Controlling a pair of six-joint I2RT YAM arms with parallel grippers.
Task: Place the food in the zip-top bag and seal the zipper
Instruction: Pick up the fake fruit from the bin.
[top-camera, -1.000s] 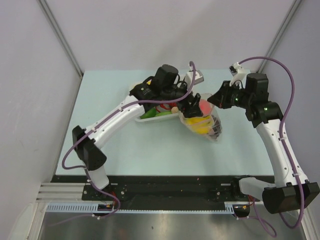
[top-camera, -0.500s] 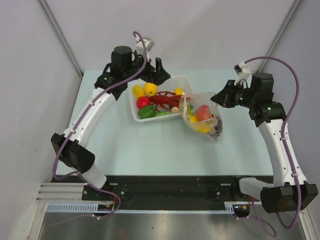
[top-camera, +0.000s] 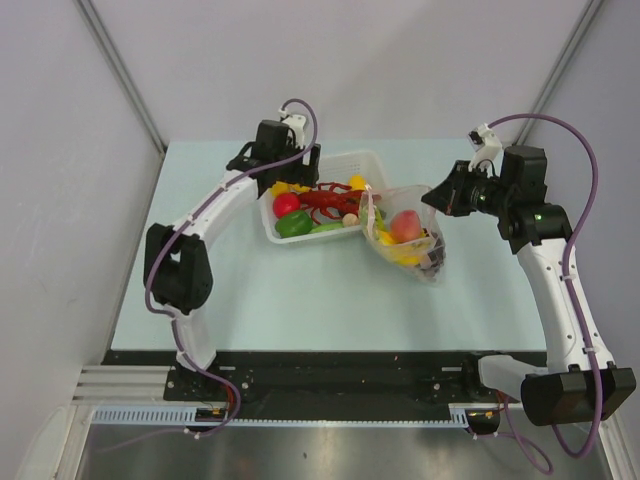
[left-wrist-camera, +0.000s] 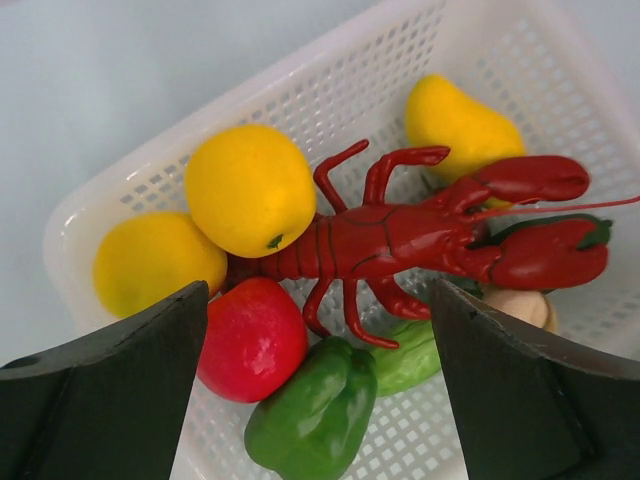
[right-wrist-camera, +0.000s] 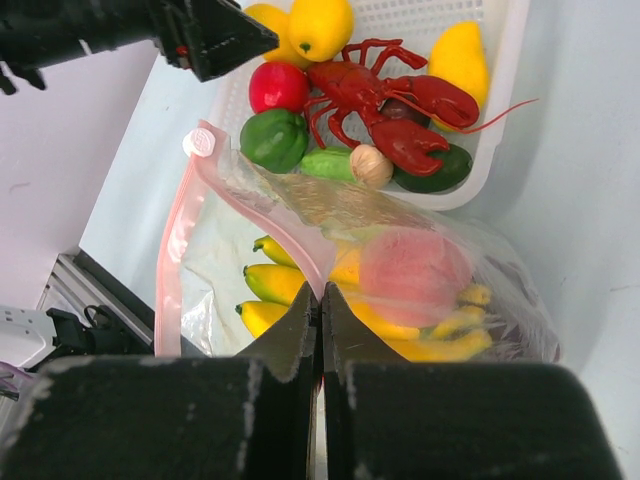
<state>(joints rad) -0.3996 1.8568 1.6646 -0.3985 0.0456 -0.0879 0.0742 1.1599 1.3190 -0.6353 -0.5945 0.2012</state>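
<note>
The clear zip-top bag (top-camera: 410, 245) lies open right of the white basket (top-camera: 372, 158). It holds yellow bananas (right-wrist-camera: 272, 285), a pink peach (right-wrist-camera: 410, 265) and dark grapes (top-camera: 432, 255). My right gripper (top-camera: 432, 196) is shut on the bag's pink-red zipper (right-wrist-camera: 168, 270) edge and holds the mouth up (right-wrist-camera: 321, 300). My left gripper (top-camera: 300, 168) is open and empty above the basket's left end (left-wrist-camera: 320, 400). Below it lie a red tomato (left-wrist-camera: 250, 340), a green pepper (left-wrist-camera: 310, 420), a red lobster (left-wrist-camera: 400, 235), two lemons (left-wrist-camera: 250, 185) and a yellow mango (left-wrist-camera: 460, 120).
The basket also holds a cucumber (right-wrist-camera: 325, 163) and a garlic bulb (right-wrist-camera: 371, 165). Its rim (left-wrist-camera: 100, 195) is below the left gripper's fingers. Grey walls stand behind and at both sides of the pale table (top-camera: 300, 300).
My left arm has left the bag's mouth, swung back to the far left, then come over the basket's left end. The right gripper and bag have stayed put.
</note>
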